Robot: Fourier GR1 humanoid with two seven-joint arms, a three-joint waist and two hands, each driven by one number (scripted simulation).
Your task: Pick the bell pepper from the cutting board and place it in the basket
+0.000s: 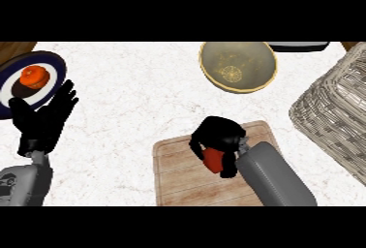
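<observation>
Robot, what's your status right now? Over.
Right hand shut on bell pepper, over cutting board. Left hand open, resting at left. Basket at right, nothing seen in between.

No legible text, label, brand, number or sign anywhere. Only a dark marking on the left forearm (27, 184), at eight o'clock, too blurred to read.
</observation>
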